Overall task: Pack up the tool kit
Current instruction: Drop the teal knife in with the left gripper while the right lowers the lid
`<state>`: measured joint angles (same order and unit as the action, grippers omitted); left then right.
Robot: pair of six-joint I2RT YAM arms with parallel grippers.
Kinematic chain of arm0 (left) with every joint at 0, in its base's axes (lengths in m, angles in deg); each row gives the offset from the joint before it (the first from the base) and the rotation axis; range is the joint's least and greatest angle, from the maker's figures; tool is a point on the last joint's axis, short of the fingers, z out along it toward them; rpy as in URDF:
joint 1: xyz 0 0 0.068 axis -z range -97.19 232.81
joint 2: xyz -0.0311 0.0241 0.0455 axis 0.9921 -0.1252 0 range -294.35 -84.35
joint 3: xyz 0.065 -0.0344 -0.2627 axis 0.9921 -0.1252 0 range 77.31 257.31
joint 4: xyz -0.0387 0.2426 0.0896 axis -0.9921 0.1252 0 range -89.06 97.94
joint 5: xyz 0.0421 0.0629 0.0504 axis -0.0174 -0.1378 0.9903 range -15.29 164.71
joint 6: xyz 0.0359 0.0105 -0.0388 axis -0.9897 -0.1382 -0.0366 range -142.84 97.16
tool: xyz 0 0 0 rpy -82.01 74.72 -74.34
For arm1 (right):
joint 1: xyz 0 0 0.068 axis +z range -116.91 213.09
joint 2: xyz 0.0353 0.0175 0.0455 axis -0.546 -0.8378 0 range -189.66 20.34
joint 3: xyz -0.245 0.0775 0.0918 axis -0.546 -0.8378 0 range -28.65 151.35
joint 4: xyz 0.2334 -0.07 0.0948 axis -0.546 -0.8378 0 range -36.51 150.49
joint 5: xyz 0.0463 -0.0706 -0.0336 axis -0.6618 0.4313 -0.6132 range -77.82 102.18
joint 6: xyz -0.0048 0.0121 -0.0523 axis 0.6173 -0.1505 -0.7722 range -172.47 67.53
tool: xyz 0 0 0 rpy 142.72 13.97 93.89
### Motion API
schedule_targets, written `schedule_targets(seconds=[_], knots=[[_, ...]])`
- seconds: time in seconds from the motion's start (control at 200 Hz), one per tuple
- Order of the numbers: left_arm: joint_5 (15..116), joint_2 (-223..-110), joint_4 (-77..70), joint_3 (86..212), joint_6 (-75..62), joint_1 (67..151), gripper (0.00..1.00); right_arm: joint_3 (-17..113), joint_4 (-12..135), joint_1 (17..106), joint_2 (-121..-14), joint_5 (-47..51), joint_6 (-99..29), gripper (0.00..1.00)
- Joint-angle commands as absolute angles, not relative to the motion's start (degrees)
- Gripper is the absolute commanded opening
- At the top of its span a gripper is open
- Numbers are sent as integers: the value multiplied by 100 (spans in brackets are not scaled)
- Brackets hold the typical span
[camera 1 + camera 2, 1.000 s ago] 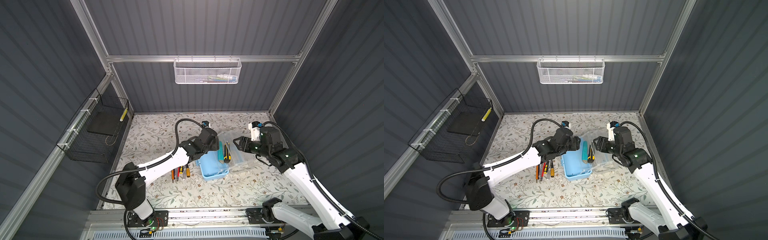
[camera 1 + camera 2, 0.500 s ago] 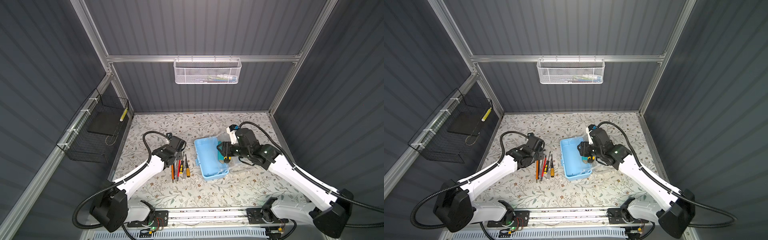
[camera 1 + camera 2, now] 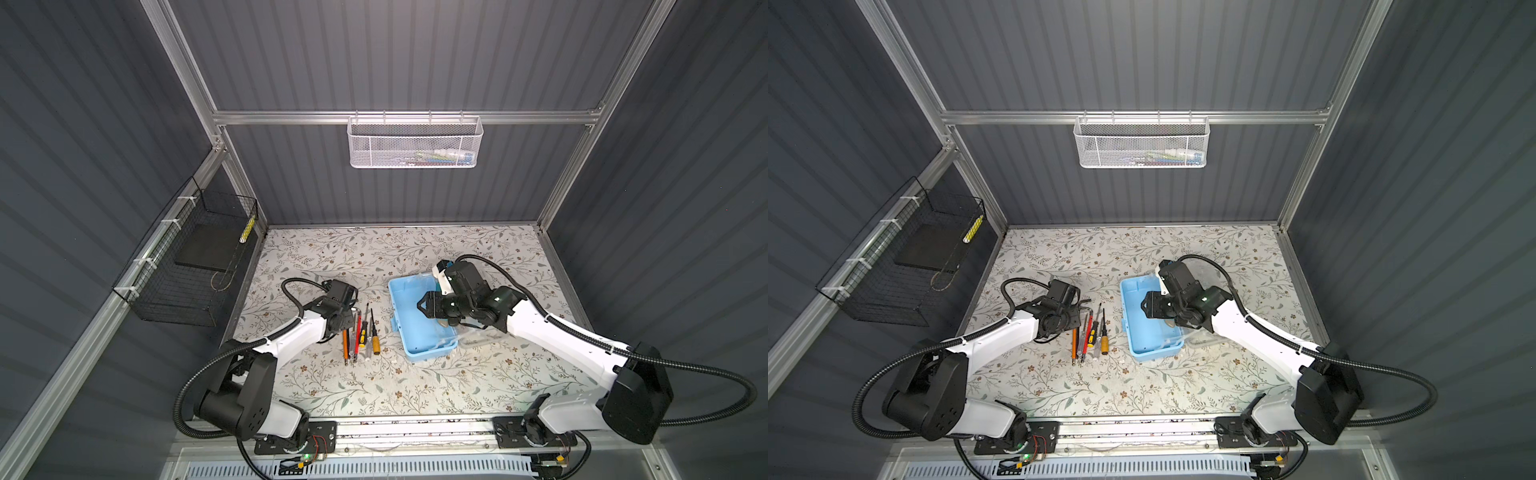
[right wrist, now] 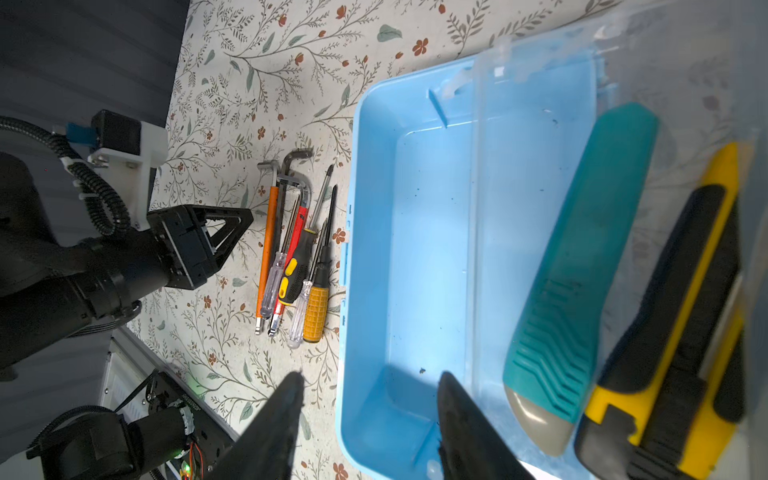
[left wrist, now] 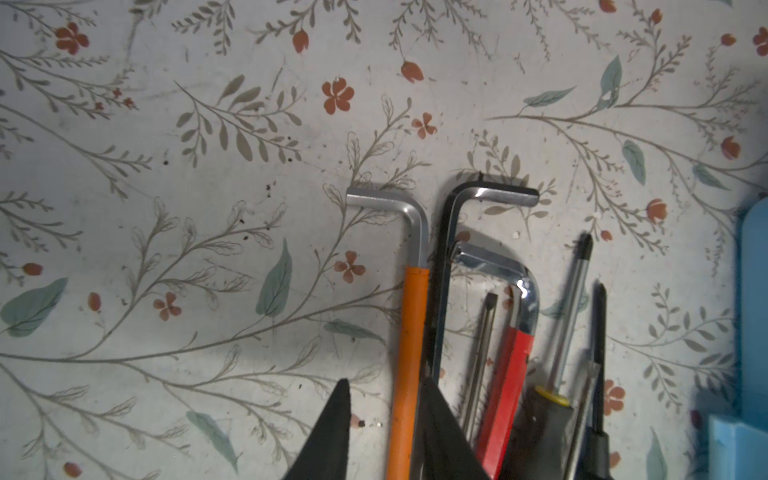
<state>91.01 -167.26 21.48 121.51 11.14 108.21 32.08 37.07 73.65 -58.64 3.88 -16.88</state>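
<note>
jaws of the left gripper stood apart astride the orange-sleeved hex key, one pad close against the sleeve and a sliver of table showing at the other. it was not clamped, as far as the wrist view showed. the step in hand looked like picking that key from the row. it probably called for closing square on the sleeve, clear of the black hex key just beside it, then a straight lift so the neighbours did not drag along.

the right gripper hung empty, jaws apart, well above the light-blue box. the box lay open, its tray bare, with the teal tool and the utility knife seemingly on the laid-back clear lid. the screwdrivers lay side by side between key and box.

all rested on a scuffed floral table covering inside dark ribbed walls, with a white mesh basket on the back rail and a black wire basket on the left wall.
</note>
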Motion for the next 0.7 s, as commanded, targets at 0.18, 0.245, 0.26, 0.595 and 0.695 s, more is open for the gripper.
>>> schedule_targets(seconds=[0.18, 0.245, 0.26, 0.595, 0.695], knots=[[8838, -16982, 1848, 12019, 1046, 10785, 27, 3103, 3788, 7385, -5924, 343, -1608, 53], [8838, -17032, 1841, 12004, 1077, 10785, 27, 3086, 3792, 7381, -5927, 348, -1597, 53], [8844, -17048, 1850, 12006, 1086, 10785, 27, 3079, 3909, 7387, -5942, 354, -1599, 53], [8853, -17219, 1834, 11956, 1157, 10783, 24, 2991, 3991, 7378, -5964, 374, -1586, 53], [8854, -17314, 1809, 11945, 1153, 10779, 23, 2971, 4019, 7378, -5991, 341, -1565, 53]])
